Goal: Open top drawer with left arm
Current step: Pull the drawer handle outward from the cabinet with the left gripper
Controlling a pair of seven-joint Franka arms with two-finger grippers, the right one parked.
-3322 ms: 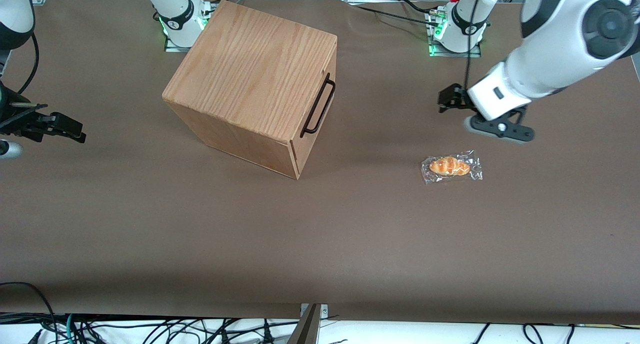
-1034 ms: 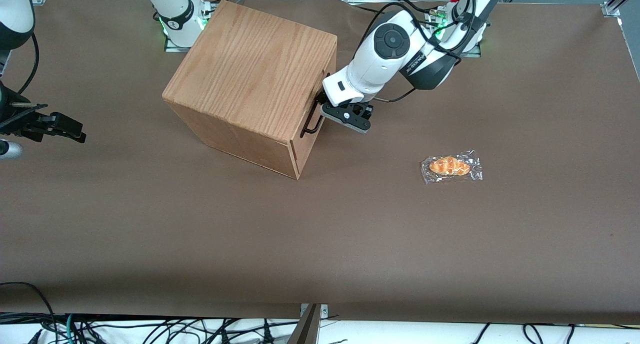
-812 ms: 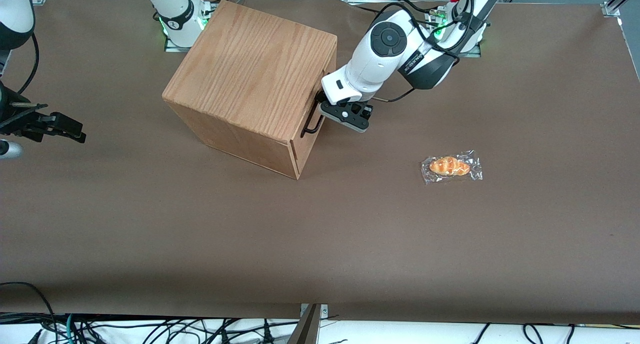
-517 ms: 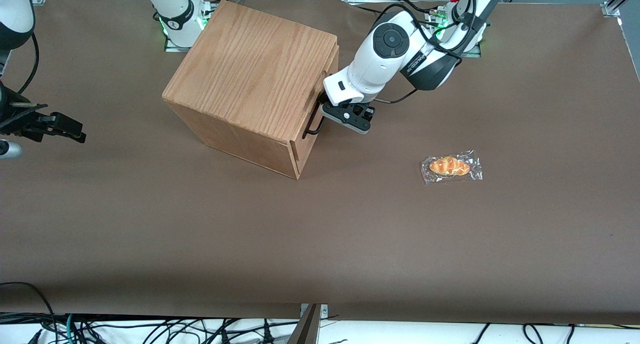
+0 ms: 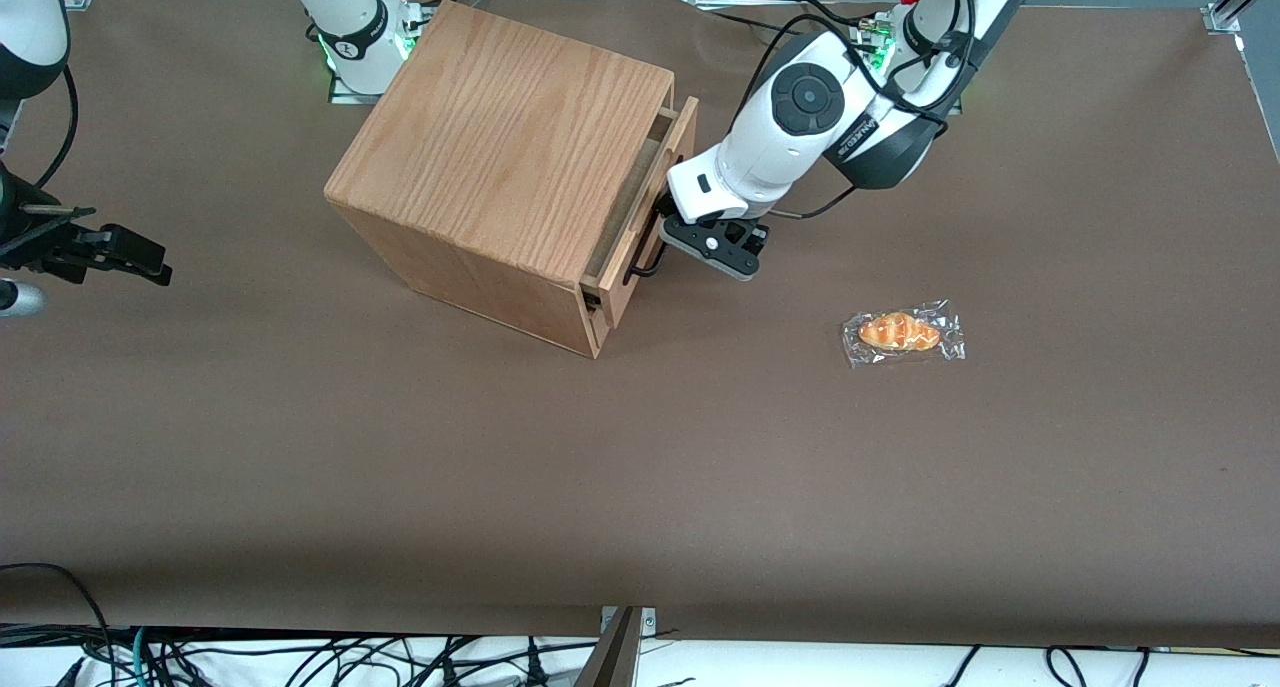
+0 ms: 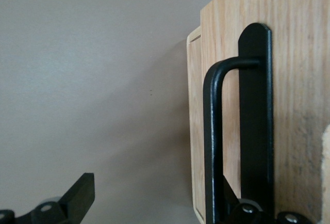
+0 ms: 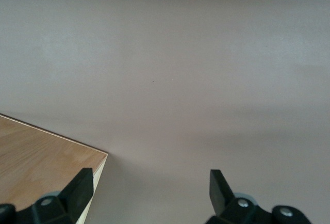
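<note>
Because the drawer (image 5: 655, 202) must slide out of the box (image 5: 505, 167), the left arm (image 5: 800, 132) sets its gripper (image 5: 662, 235) at the handle (image 5: 650, 229), in front of the drawer front; a narrow gap shows the drawer partly out. From the left wrist, one finger (image 6: 255, 121) lies flat inside the handle loop (image 6: 212, 136), the other finger (image 6: 77, 195) well apart: jaws wide, hooking, not pinching. A wrapped pastry (image 5: 900, 332) lies toward the working arm's end.
</note>
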